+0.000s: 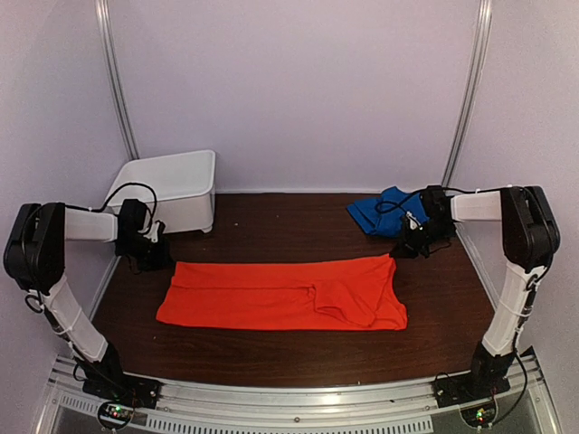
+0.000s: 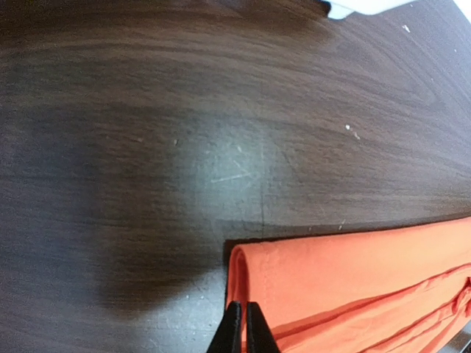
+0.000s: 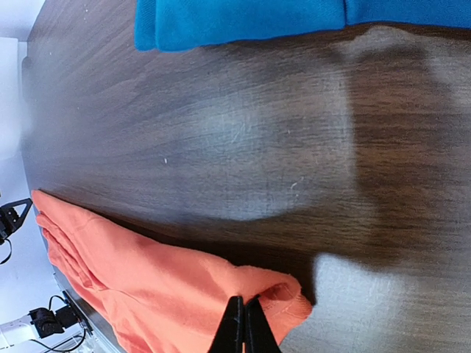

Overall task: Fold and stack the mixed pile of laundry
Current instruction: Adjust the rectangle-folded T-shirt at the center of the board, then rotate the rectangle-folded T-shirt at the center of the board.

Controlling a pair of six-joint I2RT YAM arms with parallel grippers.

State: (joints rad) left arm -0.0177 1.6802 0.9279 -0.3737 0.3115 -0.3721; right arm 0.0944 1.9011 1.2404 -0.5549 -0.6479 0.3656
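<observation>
Folding shirt (image 1: 271,294) next: left gripper (image 2: 242,318) and right gripper (image 3: 243,315) sit closed at its far corners, grip on cloth unclear; lift both evenly, keeping edges aligned.

The orange-red T-shirt (image 1: 282,296) lies folded into a long flat band across the middle of the desk (image 1: 271,348). The smaller blue garment (image 1: 384,211) sits bunched at the far right corner.

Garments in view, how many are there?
2. The orange shirt lies folded in the middle; the blue garment sits bunched, far right. The bin might hide more.
</observation>
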